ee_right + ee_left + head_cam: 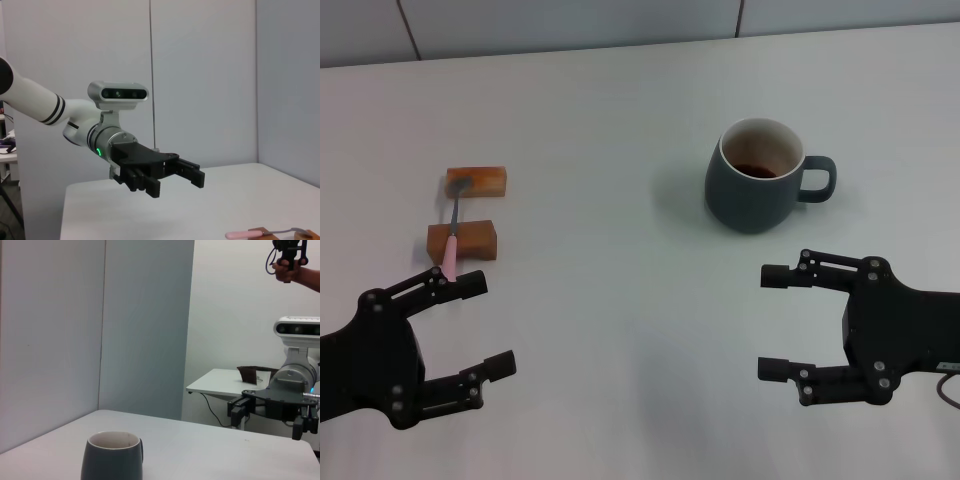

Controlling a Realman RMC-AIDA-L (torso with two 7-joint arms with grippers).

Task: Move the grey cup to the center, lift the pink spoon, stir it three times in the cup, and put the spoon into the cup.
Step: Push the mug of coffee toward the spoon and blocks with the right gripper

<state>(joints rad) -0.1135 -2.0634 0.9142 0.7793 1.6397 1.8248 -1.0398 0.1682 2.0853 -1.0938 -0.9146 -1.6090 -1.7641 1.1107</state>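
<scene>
The grey cup (760,183) stands on the white table right of centre, handle to the right, with dark brown liquid inside; it also shows in the left wrist view (112,456). The pink spoon (453,232) lies across two orange-brown blocks at the left, bowl on the far block (477,181), pink handle over the near block (464,241); it also shows in the right wrist view (250,233). My left gripper (482,324) is open and empty, just near of the spoon's handle end. My right gripper (772,322) is open and empty, near of the cup.
The white table (610,300) runs back to a grey panelled wall (570,20). In the left wrist view my right gripper (270,415) shows beyond the table, with a second small table (220,382) behind it.
</scene>
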